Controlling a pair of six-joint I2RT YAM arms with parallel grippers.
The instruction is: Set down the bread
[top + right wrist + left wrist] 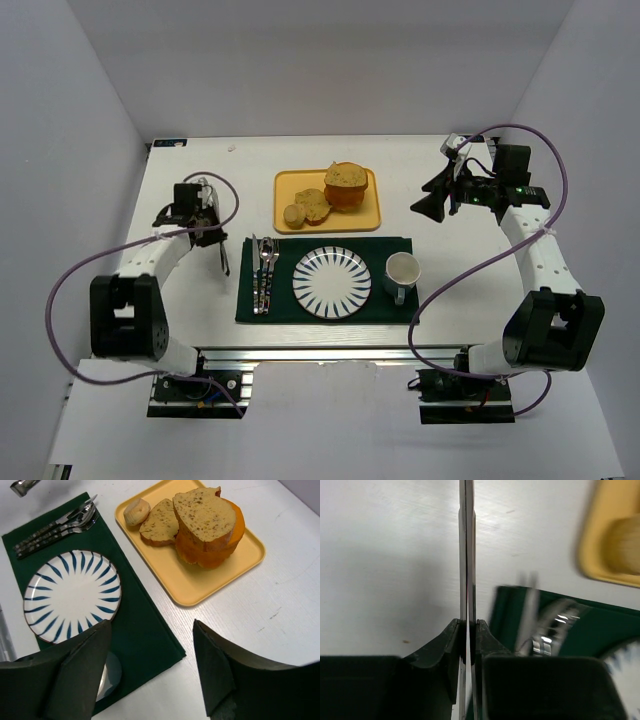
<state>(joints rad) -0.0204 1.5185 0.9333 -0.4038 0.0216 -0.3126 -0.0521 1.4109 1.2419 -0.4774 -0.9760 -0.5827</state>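
Observation:
The bread (294, 214) is a small round golden slice at the near-left corner of the yellow tray (365, 218); in the right wrist view the bread (136, 511) lies beside a bigger speckled slice (160, 524). My left gripper (208, 225) hovers left of the green mat, its jaws (467, 622) shut on thin metal tongs (466, 555) whose two strips are pressed together. My right gripper (432, 205) hangs right of the tray. Its fingers (151, 625) stand open with nothing between them, above the bare table.
A tall orange-crusted loaf chunk (347, 185) stands in the tray's right half. On the green mat (280, 305) lie cutlery (263, 272), a white plate with blue stripes (332, 283) and a white cup (402, 272). White walls enclose the table on three sides.

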